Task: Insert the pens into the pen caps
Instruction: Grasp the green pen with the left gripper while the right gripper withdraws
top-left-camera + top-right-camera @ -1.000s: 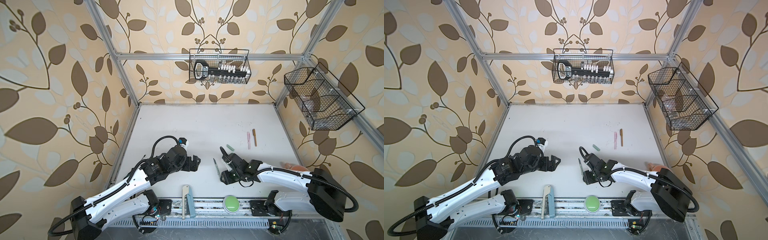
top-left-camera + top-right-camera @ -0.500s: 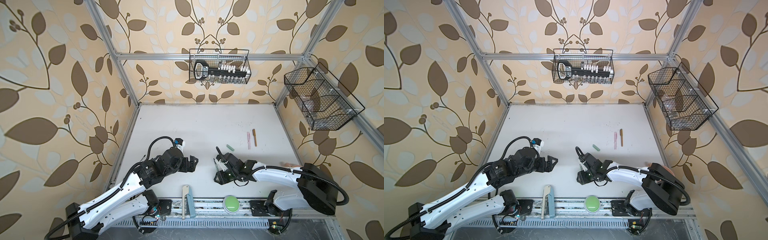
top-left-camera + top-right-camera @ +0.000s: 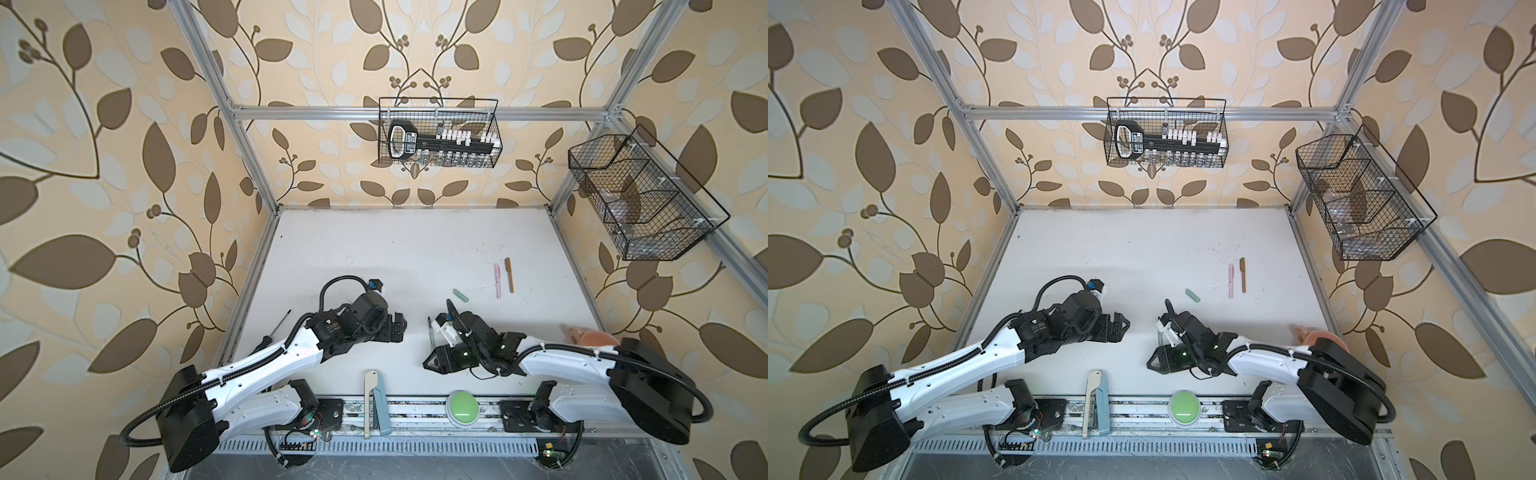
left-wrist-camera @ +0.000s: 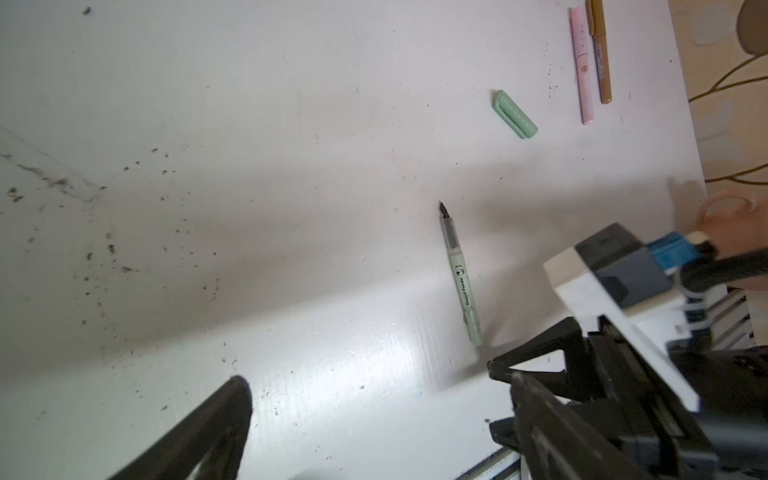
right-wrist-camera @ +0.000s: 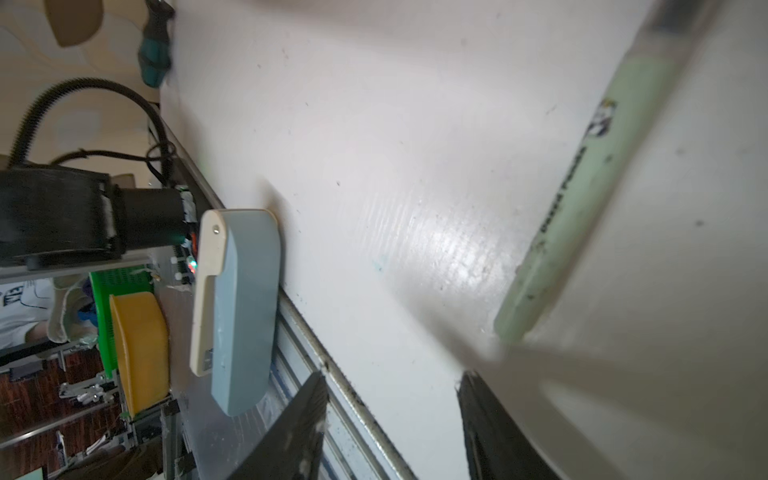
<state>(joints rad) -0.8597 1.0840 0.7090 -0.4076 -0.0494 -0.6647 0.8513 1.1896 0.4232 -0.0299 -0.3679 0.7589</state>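
Right gripper has slid toward the front rail, half-open and empty beside the green pen's blunt end; left gripper gapes wide. Back-wall wire basket holds a black socket rack.

**Bystanders Around the White Table**

A wire basket is hanging above the white table's far edge, and a second wire basket is hanging over its right side. A green button and a flat beige and teal tool are sitting at its near edge. A screwdriver is lying near its left edge.
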